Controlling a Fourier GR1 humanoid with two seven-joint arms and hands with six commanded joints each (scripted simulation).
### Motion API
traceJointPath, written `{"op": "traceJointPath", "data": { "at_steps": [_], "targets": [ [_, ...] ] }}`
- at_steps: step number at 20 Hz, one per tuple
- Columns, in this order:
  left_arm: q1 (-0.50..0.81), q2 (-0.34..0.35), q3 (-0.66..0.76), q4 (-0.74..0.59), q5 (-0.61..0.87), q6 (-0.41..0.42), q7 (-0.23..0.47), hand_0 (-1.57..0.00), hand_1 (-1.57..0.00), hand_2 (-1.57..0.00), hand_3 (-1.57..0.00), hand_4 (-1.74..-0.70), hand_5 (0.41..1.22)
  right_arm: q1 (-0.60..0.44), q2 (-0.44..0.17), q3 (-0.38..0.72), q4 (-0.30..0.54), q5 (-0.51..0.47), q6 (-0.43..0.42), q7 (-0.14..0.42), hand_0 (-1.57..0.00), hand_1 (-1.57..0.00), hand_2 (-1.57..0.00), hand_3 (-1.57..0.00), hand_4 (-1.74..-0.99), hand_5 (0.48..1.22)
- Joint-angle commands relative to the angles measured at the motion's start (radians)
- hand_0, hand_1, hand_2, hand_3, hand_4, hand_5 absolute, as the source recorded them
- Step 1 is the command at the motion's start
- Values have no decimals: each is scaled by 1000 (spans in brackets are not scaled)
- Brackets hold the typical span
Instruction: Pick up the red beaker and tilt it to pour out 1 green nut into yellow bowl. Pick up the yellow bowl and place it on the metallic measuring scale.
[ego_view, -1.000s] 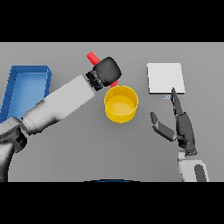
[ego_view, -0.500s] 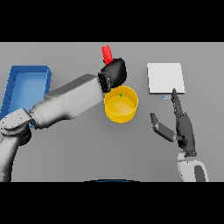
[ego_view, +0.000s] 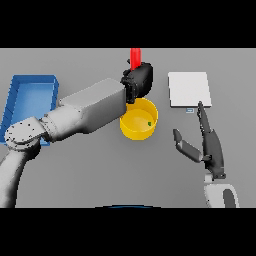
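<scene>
Head view shows the left robot hand (ego_view: 138, 82) reaching in from the left over the grey desk (ego_view: 100, 170), its dark fingers curled round the red beaker (ego_view: 135, 56). Only the upper part of the beaker sticks out above the hand, standing nearly upright, just behind the far rim of the yellow bowl (ego_view: 138, 119). The bowl sits on the desk right below the hand, and a small green nut (ego_view: 149, 122) lies inside it, near its right wall. To the right of the bowl and apart from it lies the flat square scale (ego_view: 189, 89). A blue tray (ego_view: 30, 102) rests at the desk's left edge, partly behind the left arm. The right robot hand (ego_view: 210, 145) hovers near the scale's front edge, fingers straight and spread, thumb out to the side, holding nothing.
</scene>
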Motion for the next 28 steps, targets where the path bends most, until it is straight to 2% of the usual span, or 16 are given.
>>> {"op": "traceJointPath", "data": {
  "at_steps": [1, 2, 4, 5, 7, 8, 10, 13, 16, 19, 20, 21, 23, 25, 26, 28],
  "targets": [
    [-29, 2, -2, 7, 3, -4, -16, -1571, -1571, -1571, -1571, -1721, 1221, 5, 2, 3, -3, -1, 3, -1, 1, 1, 1, 1, -1153, 636],
    [-59, 10, 5, 22, 12, -3, -22, -1571, -1571, -1571, -1571, -1721, 1221, -8, 0, -6, 7, -9, 2, 6, 1, 1, 1, 1, -1157, 638],
    [-120, 41, -1, 70, 6, 31, -22, -1571, -1571, -1571, -1571, -1722, 1221, 3, 0, 5, 3, -7, 11, -21, 1, 1, 1, 1, -1150, 649],
    [-154, 58, 18, 84, 26, 38, -30, -1571, -1571, -1571, -1571, -1725, 1221, -18, 0, 2, 6, -4, 6, -4, 1, 1, 1, 1, -1154, 654],
    [-214, 82, 61, 141, 66, 78, -39, -1571, -1571, -1571, -1179, -1731, 1221, -8, 7, 14, 1, 12, -1, -21, 1, 1, 1, 1, -1160, 660],
    [-245, 87, 96, 192, 91, 83, -2, -1571, -1571, -1571, -1257, -1726, 1221, -17, 3, 14, 1, 16, 0, -8, 1, 1, 1, 1, -1160, 663],
    [-288, 111, 188, 291, 183, 100, 14, -1571, -1571, -1571, -1370, -1727, 1221, -17, 4, 11, 13, -3, 13, -15, 1, 1, 1, 1, -1160, 661],
    [-308, 162, 384, 399, 396, 99, 70, -1571, -1571, -1571, -1468, -1734, 1221, -33, 2, 11, 32, 27, -11, -11, 1, 1, 1, 1, -1146, 641],
    [-296, 241, 562, 491, 610, 126, 146, -1571, -1571, -1571, -1402, -1737, 1221, -36, -1, 20, 20, 47, -20, -4, 1, 1, 1, 1, -1142, 630],
    [-239, 311, 678, 562, 783, 196, 170, -1571, -1571, -1571, -1458, -1739, 1221, -47, 10, 2, 46, -31, 22, -33, 1, 1, 1, 1, -1093, 623],
    [-205, 337, 716, 579, 843, 222, 162, -1571, -1571, -1571, -1480, -1739, 1221, -45, 12, 1, 47, -47, 34, -38, 1, 1, 1, 1, -1083, 625],
    [-178, 352, 738, 588, 888, 245, 188, -1571, -1571, -1571, -1499, -1740, 1221, -49, 7, 4, 42, -44, 37, -40, 1, 1, 1, 1, -1081, 631],
    [-103, 377, 777, 601, 973, 304, 222, -1571, -1571, -1571, -1525, -1740, 1221, -56, -3, -2, 34, -60, 50, -21, 1, 1, 1, 1, -1106, 642],
    [-46, 406, 805, 602, 1043, 344, 268, -1571, -1571, -1571, -1541, -1740, 1221, -54, -11, -1, 38, -68, 64, -37, 1, 1, 1, 1, -1141, 657],
    [-23, 411, 826, 612, 1087, 368, 327, -1571, -1571, -1571, -1547, -1741, 1221, -44, -8, 5, 31, -67, 66, -46, 1, 1, 1, 1, -1148, 663],
    [39, 430, 864, 590, 1166, 408, 354, -1571, -1571, -1571, -1556, -1741, 1221, -51, -16, -1, 46, -64, 67, -31, 1, 1, 1, 1, -1165, 672]
  ]
}}
